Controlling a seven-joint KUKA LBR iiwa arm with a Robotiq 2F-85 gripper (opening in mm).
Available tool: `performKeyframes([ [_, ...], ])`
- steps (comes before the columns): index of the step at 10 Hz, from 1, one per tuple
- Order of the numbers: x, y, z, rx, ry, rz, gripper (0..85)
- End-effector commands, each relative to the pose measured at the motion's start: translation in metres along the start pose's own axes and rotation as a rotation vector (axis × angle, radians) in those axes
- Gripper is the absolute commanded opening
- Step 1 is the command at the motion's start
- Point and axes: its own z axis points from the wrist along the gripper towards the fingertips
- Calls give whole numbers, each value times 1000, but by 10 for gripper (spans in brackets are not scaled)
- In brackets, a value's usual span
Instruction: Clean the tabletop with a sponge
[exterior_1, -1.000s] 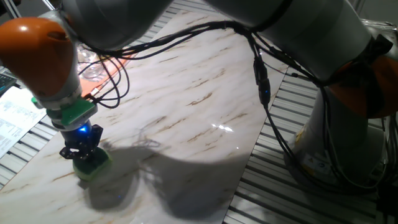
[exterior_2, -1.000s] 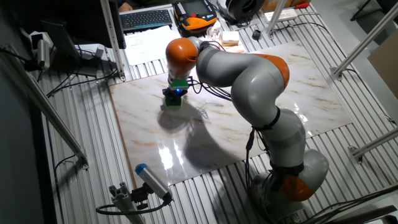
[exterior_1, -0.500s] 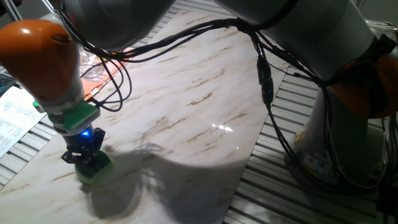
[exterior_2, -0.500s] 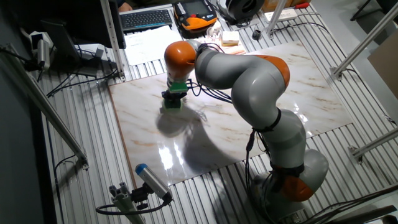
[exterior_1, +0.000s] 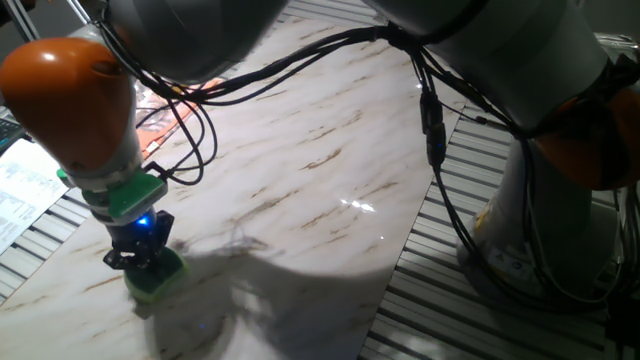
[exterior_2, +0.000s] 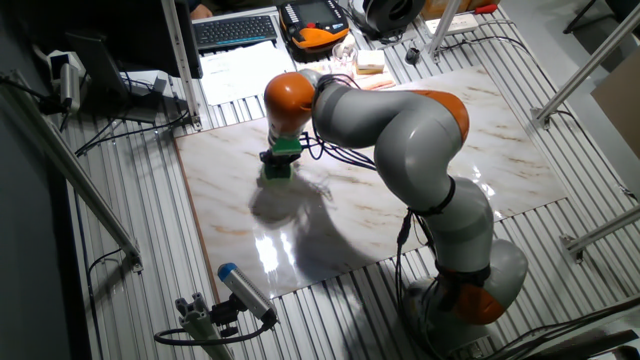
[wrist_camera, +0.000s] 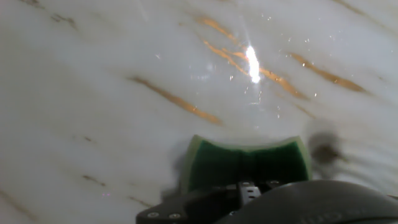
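Note:
The green sponge (exterior_1: 157, 279) lies flat on the white marble tabletop (exterior_1: 320, 170) in its left part. My gripper (exterior_1: 142, 255) is shut on the sponge and presses it down onto the slab. In the other fixed view the sponge (exterior_2: 276, 170) sits under the gripper (exterior_2: 279, 160) on the left part of the tabletop (exterior_2: 400, 200). In the hand view the sponge (wrist_camera: 245, 164) shows its green edge against the tabletop (wrist_camera: 124, 74), with the gripper body covering its near side.
Grey slatted metal (exterior_1: 480, 310) surrounds the slab. An orange striped cloth (exterior_1: 160, 110) lies at the back left, partly behind cables. Papers (exterior_1: 25, 185) lie off the left edge. A keyboard (exterior_2: 235, 30) and a pale yellow sponge block (exterior_2: 370, 60) sit at the far side.
The gripper has slid the sponge a little along the tabletop, right and nearer in one fixed view, while staying pressed down on it.

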Motion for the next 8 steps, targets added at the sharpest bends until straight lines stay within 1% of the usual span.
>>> performKeyframes([
  [1,4,1,-2,2,4,-1,0],
  [2,9,3,-2,8,5,-2,0],
  [3,15,7,2,20,-3,-3,0],
  [4,20,9,5,19,-5,-3,0],
  [6,28,15,12,31,-14,-2,0],
  [8,35,17,16,31,-19,-3,0],
])
